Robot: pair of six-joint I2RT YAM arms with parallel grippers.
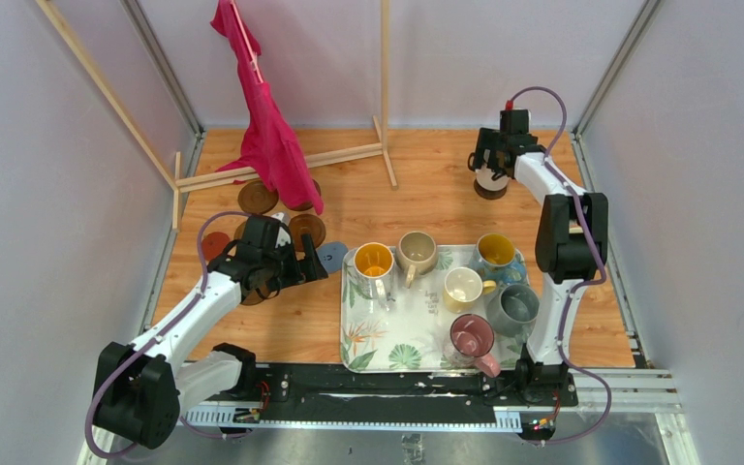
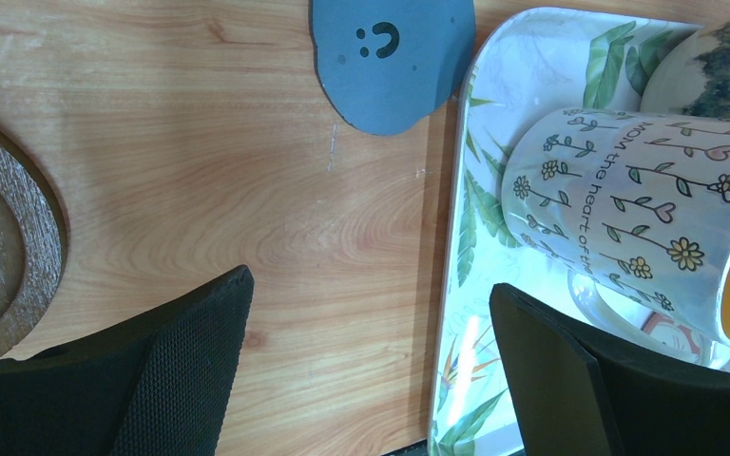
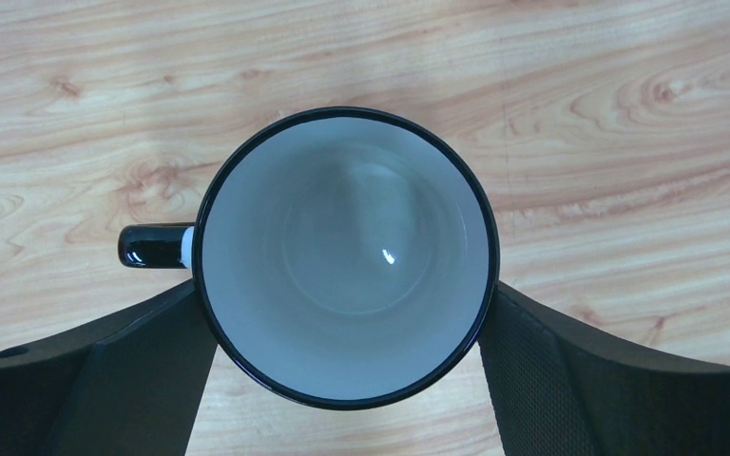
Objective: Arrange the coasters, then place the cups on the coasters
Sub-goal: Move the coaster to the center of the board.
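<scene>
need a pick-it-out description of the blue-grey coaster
Start at the leaf-patterned tray mid-table. Just outside its far-left corner, next to the yellow-lined mug, lies the grey-blue coaster. Unlike the brown discs to its left, it is blue with a small smiley face on it.

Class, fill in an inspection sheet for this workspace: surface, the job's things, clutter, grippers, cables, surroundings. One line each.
Surface: wooden tabletop.
Job's things: six cups on the leaf-patterned tray; white dark-rimmed cup far right, apparently dark at the base; brown coasters, red coaster and grey-blue coaster lie left.
Clutter: pink cloth hanging on wooden rack, hem hiding part of a brown coaster.
Grippers: left gripper jaws open, empty, over bare wood beside the tray; right gripper jaws open, flanking the white cup.
Cables: purple cable looped along each arm.
Surroundings: pale walls, metal frame posts.
</scene>
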